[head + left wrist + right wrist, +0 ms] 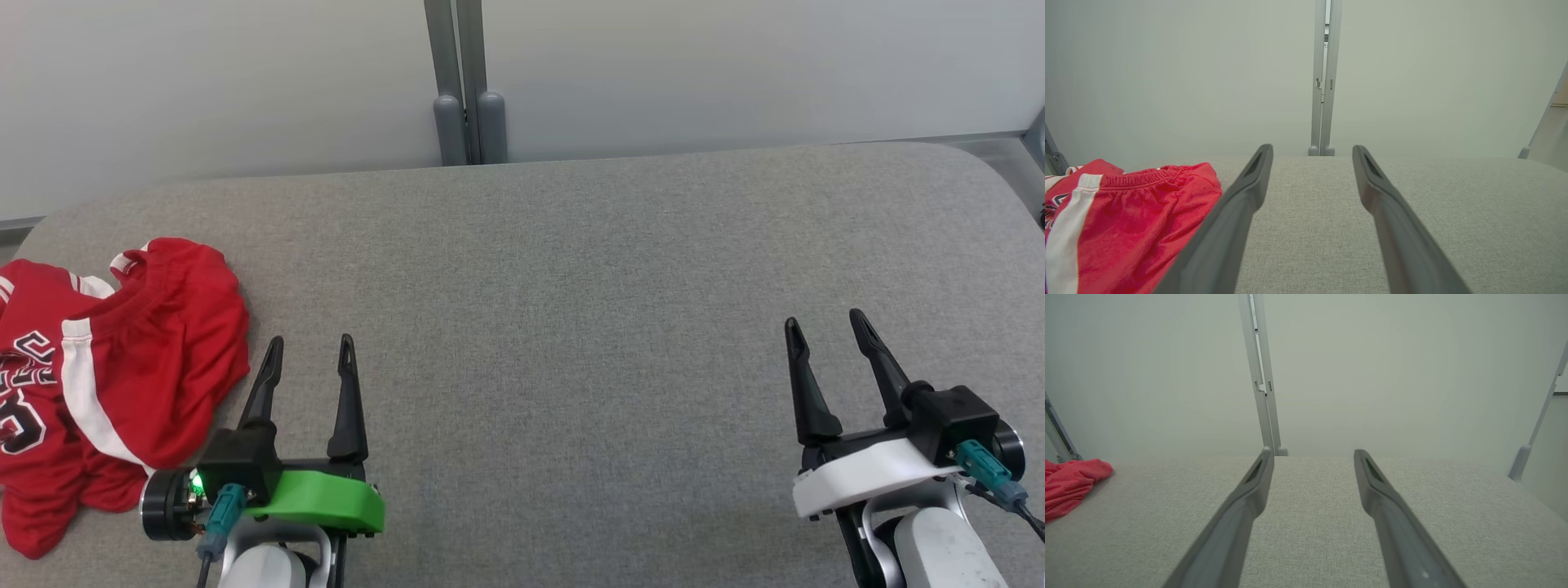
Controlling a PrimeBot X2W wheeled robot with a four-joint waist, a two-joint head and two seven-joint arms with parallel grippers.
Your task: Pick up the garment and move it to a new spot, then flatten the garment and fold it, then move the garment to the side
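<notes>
The garment point(114, 376) is a crumpled red piece with white stripes and dark lettering, lying at the left edge of the grey padded table point(571, 310). Its elastic waistband and a white stripe show in the left wrist view point(1126, 220); in the right wrist view a red bunch of the garment point(1069, 484) lies far left. My left gripper point(312, 347) stands open just to the right of the garment, with nothing between its fingers. At the lower right my right gripper point(824, 322) is open too, far from the cloth.
A pale wall with a grey double post point(465, 82) runs behind the table's far edge. The table's rounded right corner point(992, 163) lies at the upper right. Bare grey fabric stretches between the two grippers.
</notes>
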